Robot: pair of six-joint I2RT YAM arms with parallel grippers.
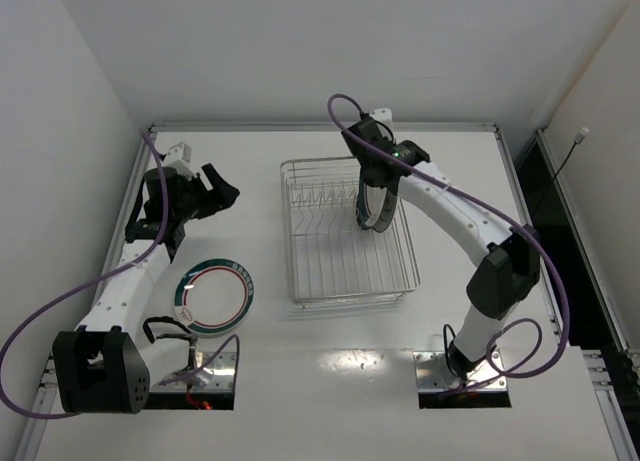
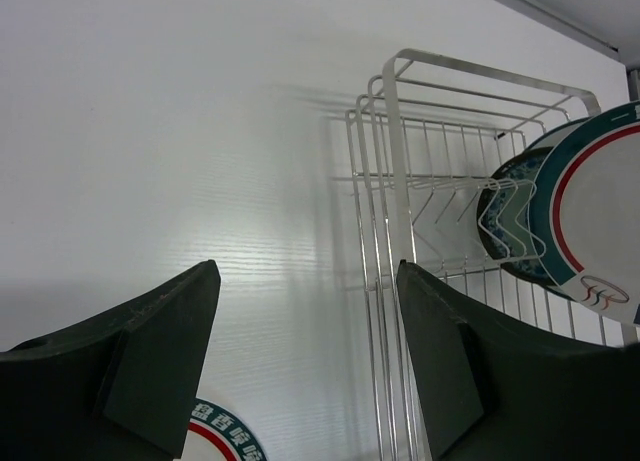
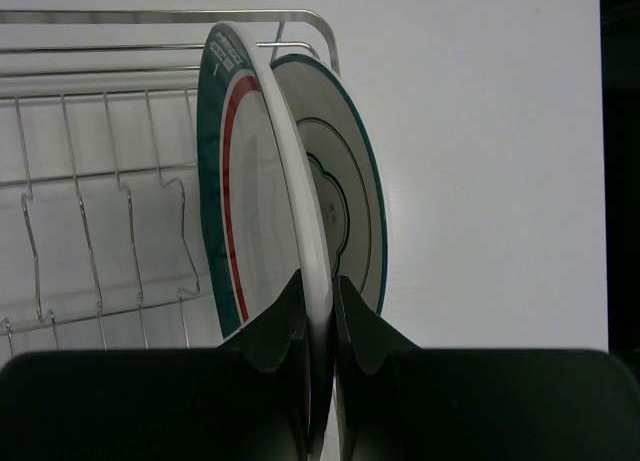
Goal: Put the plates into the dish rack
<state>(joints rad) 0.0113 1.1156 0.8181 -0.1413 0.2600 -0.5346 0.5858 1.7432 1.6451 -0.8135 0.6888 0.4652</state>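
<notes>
One flat plate (image 1: 214,297) waits left of dish rack (image 1: 292,241) | right claw (image 3: 318,291) pinches upright plate (image 3: 255,181) inside it | left claw (image 2: 305,321) spread

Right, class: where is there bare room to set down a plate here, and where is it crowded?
Free: the dish rack's left slots, from its left wall to the held plate; the table strip between rack and flat plate; the table before the rack. Crowded: the rack's right end, with the right gripper, held plate and second plate.
</notes>
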